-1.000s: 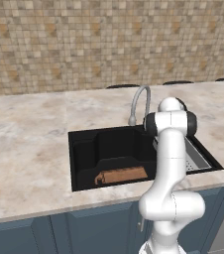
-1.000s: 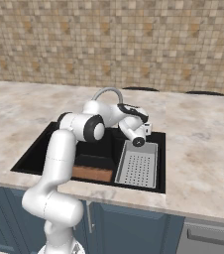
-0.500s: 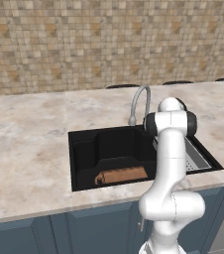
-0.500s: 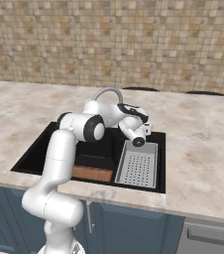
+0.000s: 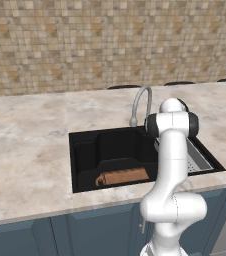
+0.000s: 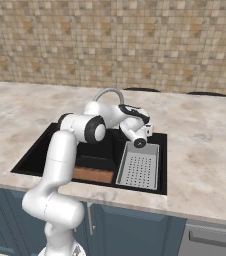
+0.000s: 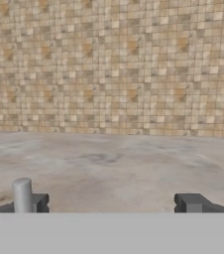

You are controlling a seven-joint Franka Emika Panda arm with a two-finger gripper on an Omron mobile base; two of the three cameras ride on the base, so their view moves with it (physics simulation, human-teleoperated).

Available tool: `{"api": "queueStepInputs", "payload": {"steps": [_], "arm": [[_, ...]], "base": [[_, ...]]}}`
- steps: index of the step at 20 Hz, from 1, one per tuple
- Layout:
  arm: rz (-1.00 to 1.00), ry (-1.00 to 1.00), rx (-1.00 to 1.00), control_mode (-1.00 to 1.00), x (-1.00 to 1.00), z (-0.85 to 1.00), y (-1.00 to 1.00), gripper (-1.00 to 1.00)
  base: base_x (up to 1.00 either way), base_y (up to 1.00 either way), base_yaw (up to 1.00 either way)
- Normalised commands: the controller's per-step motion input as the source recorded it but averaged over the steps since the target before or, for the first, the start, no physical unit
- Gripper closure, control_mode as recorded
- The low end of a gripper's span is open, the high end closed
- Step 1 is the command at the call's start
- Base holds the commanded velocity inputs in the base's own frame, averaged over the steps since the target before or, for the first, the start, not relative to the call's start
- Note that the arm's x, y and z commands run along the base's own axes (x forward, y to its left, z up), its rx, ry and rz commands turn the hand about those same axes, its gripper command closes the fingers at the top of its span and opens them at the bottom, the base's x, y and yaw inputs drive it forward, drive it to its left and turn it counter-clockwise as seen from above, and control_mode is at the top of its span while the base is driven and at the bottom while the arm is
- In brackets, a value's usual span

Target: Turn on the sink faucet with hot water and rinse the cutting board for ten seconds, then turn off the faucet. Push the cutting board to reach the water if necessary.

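Observation:
The grey gooseneck sink faucet (image 5: pixel 141 101) arches over the back edge of the black sink (image 5: pixel 85 152). No water runs from its spout. The brown cutting board (image 5: pixel 123 177) lies flat on the basin floor near the front wall, also seen as the cutting board (image 6: pixel 92 174) behind my arm. My gripper (image 6: pixel 148 131) hovers at the back right of the sink (image 6: pixel 40 152), just right of the faucet (image 6: pixel 108 93). In the hand view the gripper (image 7: pixel 114 203) is open with nothing between its tips, and a short grey metal post (image 7: pixel 22 195) stands at the left fingertip (image 7: pixel 38 202).
A grey perforated tray (image 6: pixel 139 165) fills the right part of the basin, under the hand. Marble counter (image 5: pixel 25 150) surrounds the sink, with a tiled wall (image 7: pixel 109 64) behind. Dark curved shapes peek over the counter's back edge.

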Motion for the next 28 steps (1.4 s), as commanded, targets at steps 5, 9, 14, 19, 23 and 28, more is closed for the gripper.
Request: {"api": "queueStepInputs", "payload": {"steps": [5, 9, 14, 19, 23, 28], "arm": [[0.00, 0.00, 0.00, -1.00, 0.00, 0.00, -0.22, -1.00], [0.00, 0.00, 0.00, -1.00, -0.02, 0.00, -0.28, -1.00], [0.00, 0.00, 0.00, -1.00, -0.05, 0.00, -0.30, -1.00], [0.00, 0.00, 0.00, -1.00, -0.17, 0.00, -0.31, -1.00], [0.00, 0.00, 0.00, -1.00, -0.26, 0.00, -0.35, -1.00], [0.00, 0.00, 0.00, -1.00, -0.27, 0.00, -0.35, -1.00]], "base": [[0.00, 0.00, 0.00], [0.00, 0.00, 0.00], [0.00, 0.00, 0.00], [0.00, 0.00, 0.00], [0.00, 0.00, 0.00], [0.00, 0.00, 0.00]]}}
